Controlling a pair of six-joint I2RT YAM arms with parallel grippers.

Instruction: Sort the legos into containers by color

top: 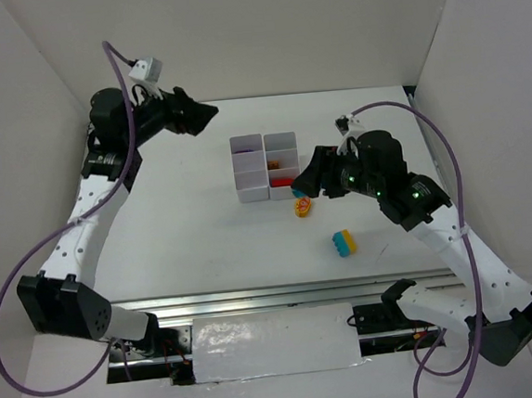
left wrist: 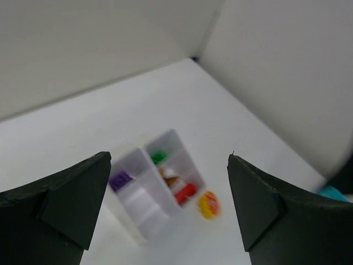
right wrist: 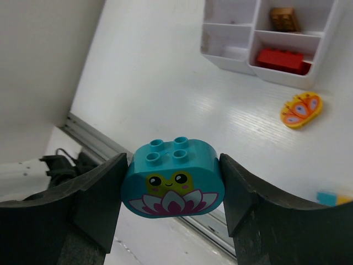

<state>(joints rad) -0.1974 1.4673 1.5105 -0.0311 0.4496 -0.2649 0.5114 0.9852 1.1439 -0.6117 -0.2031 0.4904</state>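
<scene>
The right fingers are clenched on a teal frog brick, studs up, at about 4 o'clock from the white containers. The left fingers are spread wide, grasping nothing, raised at 10 o'clock from the containers. Inside the compartments sit a red brick, a brown brick, a purple brick and a green brick. An orange butterfly brick lies on the table just beside the containers at 5 o'clock. A blue-and-yellow brick lies farther out the same way.
</scene>
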